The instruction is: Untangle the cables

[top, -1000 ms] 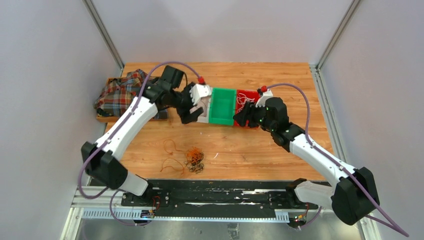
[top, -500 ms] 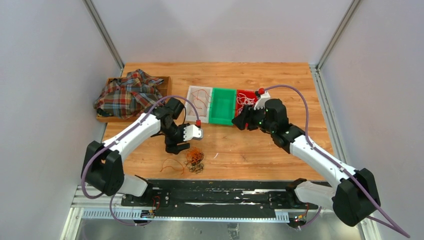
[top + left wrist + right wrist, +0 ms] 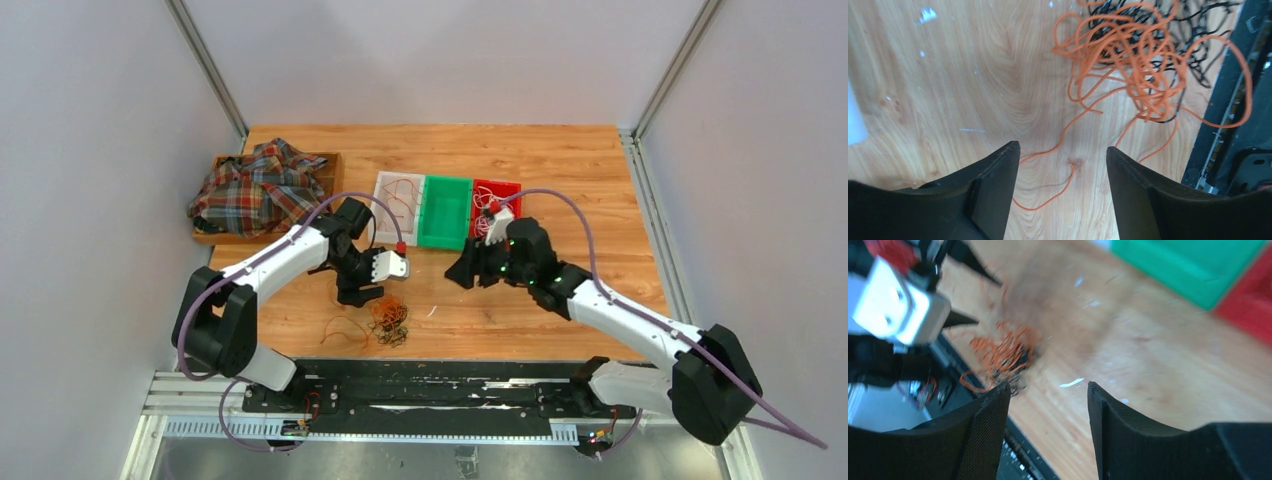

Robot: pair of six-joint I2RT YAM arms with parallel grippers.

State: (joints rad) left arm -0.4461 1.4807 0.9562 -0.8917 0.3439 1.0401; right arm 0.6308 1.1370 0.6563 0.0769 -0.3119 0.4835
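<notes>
Cables (image 3: 389, 318) sit in an orange and black knot on the counter (image 3: 560, 160) near its front edge, with a loose orange strand (image 3: 345, 326) trailing off to the knot's left. A second ago the left arm was up at the white tray (image 3: 397, 194). It has since swung down, and the left fingers (image 3: 356, 294) now hover just beside the knot, spread well apart and holding nothing. Through the wrist camera, one thin orange strand lies on the wood in the gap between them. The right arm has moved too, leaving the red tray (image 3: 508, 187) and sliding toward the middle. The right fingers (image 3: 463, 277) are now in front of the green tray (image 3: 445, 212), parted and empty, pointing toward the knot but well apart from it. A red-orange wire lies in the white tray, pale wires in the red one. The plaid cloth (image 3: 255, 185) at far left has not moved.
</notes>
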